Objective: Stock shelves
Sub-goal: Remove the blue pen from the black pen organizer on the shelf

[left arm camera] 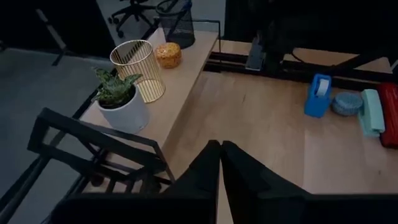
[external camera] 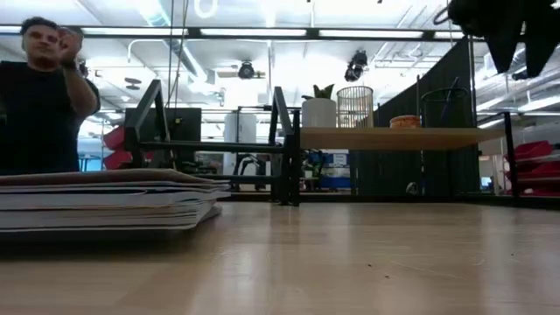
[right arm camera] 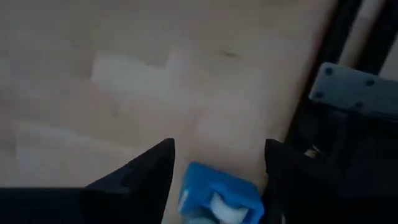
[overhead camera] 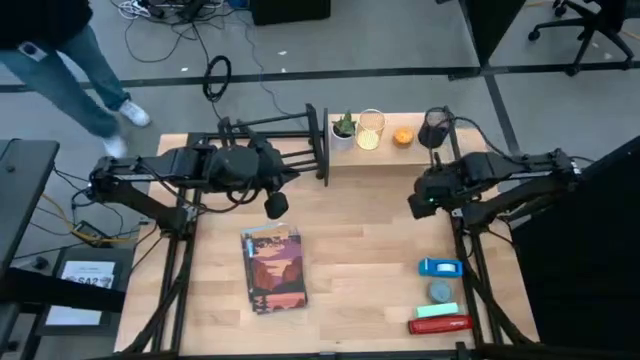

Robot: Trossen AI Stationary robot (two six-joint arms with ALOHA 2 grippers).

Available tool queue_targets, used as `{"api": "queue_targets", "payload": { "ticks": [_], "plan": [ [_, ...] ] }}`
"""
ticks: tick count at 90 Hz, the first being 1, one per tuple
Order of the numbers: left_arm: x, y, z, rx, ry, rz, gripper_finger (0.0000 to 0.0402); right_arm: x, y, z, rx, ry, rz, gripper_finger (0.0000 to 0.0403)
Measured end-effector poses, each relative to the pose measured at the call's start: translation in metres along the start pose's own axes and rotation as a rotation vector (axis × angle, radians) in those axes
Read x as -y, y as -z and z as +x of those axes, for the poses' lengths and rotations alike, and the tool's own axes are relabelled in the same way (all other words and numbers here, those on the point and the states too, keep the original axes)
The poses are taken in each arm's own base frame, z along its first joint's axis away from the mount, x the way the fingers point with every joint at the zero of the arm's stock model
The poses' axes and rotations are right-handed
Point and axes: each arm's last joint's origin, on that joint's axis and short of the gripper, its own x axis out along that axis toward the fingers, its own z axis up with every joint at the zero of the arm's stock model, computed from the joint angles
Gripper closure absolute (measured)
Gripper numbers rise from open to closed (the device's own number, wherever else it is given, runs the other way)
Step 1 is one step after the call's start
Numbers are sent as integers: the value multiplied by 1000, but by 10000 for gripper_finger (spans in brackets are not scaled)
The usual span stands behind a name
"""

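The black metal-bar rack [overhead camera: 272, 140] stands at the far left of the table. Beside it the pale plank shelf [overhead camera: 395, 152] carries a potted plant [left arm camera: 118, 99], a gold wire cup [left arm camera: 140, 68], an orange round thing [left arm camera: 168, 55] and a black mesh cup [overhead camera: 435, 128]. A stack of magazines [overhead camera: 272, 268] lies flat at mid table. My left gripper [left arm camera: 221, 152] is shut and holds nothing, hovering near the rack's right end. My right gripper [right arm camera: 217, 146] is open above the table, with a blue tape dispenser [right arm camera: 217, 199] showing beyond its fingers, untouched.
Near the right edge lie, in a row, the tape dispenser [overhead camera: 440, 267], a grey round thing [overhead camera: 440, 290], a mint block [overhead camera: 437, 311] and a red stapler [overhead camera: 440, 325]. A person [external camera: 39, 96] stands beyond the far left corner. Bare tabletop [overhead camera: 370, 240] lies between magazines and row.
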Motion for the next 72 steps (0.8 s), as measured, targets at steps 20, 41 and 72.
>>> {"api": "queue_targets", "payload": {
  "ticks": [20,41,72],
  "plan": [
    [0,0,0,0,0,5,402,33,-9,-13,258,-104,159,167],
    [0,0,0,0,0,7,402,46,-20,-55,530,-331,123,178],
    [0,0,0,0,0,7,402,68,-39,-102,809,-283,336,211]
  ]
}}
